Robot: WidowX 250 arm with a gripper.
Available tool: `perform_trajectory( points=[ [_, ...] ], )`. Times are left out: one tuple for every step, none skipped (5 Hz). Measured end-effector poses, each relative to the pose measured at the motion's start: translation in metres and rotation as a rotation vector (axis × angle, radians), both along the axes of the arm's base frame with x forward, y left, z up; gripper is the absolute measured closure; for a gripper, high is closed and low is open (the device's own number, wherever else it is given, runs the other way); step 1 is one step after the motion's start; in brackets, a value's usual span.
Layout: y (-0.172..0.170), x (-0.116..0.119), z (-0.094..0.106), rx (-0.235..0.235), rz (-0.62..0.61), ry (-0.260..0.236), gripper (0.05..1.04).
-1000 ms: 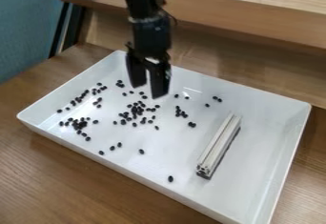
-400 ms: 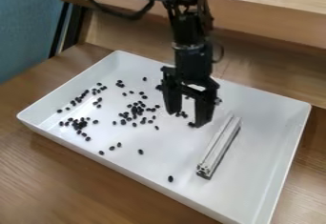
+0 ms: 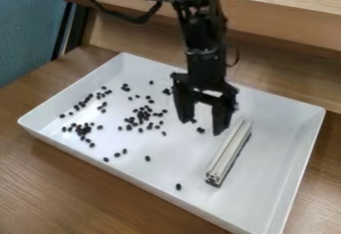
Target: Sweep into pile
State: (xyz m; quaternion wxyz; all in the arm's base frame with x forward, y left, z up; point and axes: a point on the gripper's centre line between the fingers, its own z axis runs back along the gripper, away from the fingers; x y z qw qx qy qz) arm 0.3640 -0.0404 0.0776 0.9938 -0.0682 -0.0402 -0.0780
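While my black two-finger gripper (image 3: 202, 125) is hanging wide open, the long silvery metal bar (image 3: 229, 152) is lying beside it, axis running toward the camera.

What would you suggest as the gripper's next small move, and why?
I would probably ease the gripper rightward in the view until its fingers straddle the pale bar: they hang apart just beside its far end, and the bar looks like the likely sweeper for the dark beans scattered across the tray.
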Motion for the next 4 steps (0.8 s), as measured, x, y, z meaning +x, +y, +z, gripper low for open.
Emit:
perform_trajectory(
  points=[
    [-0.017,-0.001,0.0,-0.008,-0.024,-0.008,0.083],
    [-0.03,-0.002,0.001,-0.022,-0.055,-0.009,0.083],
    [-0.04,-0.002,0.002,-0.021,-0.067,-0.017,0.083],
    [-0.046,-0.001,-0.013,0.005,-0.062,0.012,0.083]
  ],
)
